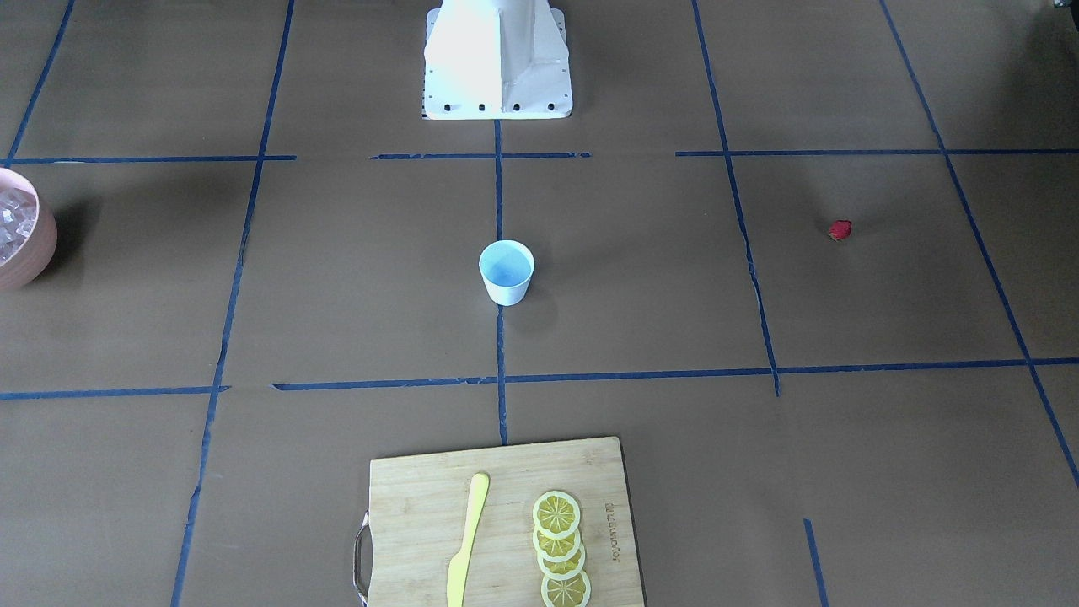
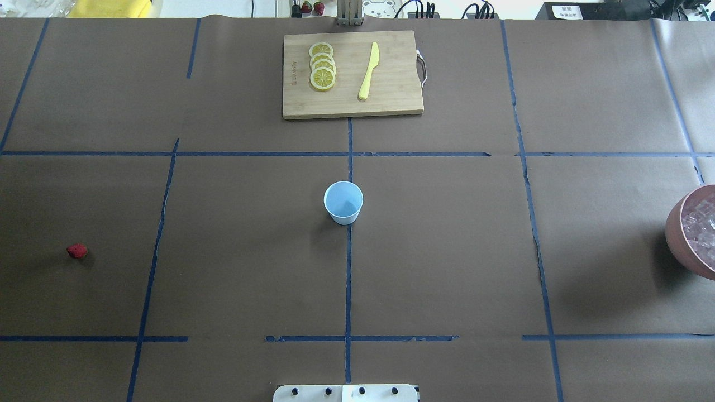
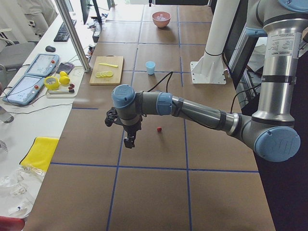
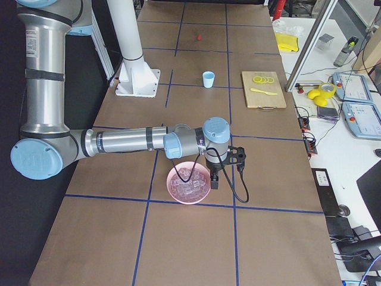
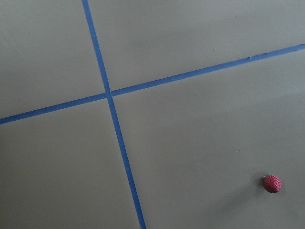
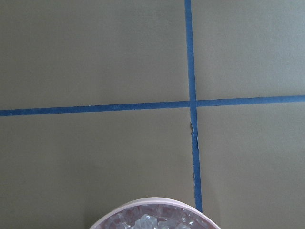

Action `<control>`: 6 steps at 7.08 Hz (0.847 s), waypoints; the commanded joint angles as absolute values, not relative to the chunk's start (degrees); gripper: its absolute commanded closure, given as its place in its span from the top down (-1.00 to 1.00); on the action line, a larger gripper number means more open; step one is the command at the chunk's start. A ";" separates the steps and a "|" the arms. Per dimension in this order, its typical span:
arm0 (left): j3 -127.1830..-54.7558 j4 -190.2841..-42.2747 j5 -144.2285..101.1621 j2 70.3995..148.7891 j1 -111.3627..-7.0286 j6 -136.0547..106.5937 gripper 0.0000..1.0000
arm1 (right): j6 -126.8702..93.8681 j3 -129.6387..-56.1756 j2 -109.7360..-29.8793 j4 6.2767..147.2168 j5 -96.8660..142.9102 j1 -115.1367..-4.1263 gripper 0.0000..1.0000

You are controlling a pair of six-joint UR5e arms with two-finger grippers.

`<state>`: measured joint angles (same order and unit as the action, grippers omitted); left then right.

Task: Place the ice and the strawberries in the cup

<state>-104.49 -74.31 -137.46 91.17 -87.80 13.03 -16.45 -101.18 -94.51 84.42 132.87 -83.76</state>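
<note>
Left hand [image 3: 129,142], grip width impossible to tell, hangs over the brown bench [image 3: 144,192] near the small dark-red strawberry [image 3: 159,129], well apart from the small white tapered cup [image 3: 150,67]. Right hand [image 4: 214,181], grip equally unreadable, hangs just beside the pink bowl [image 4: 187,202] of clear ice cubes [image 4: 186,182], well off the cup's opposite side.

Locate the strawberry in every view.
Front-facing: strawberry at right.
Overhead: strawberry at far left.
Exterior left: strawberry near centre.
Exterior right: strawberry at top, far end.
Left wrist: strawberry bottom right.
Right wrist: not in it.
Landmark: the cup, mid-table in all four exterior views.
</note>
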 commanded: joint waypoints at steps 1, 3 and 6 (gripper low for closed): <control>-104.41 -74.36 -137.55 90.88 -86.93 12.92 1.00 | -16.17 -102.48 -95.18 85.96 132.89 -83.76 1.00; -105.03 -74.09 -137.20 90.97 -85.43 13.01 1.00 | -16.69 -102.57 -95.27 85.70 132.89 -83.67 1.00; -104.77 -74.00 -137.28 90.97 -85.34 12.74 1.00 | -16.35 -102.57 -96.15 85.17 132.89 -82.62 1.00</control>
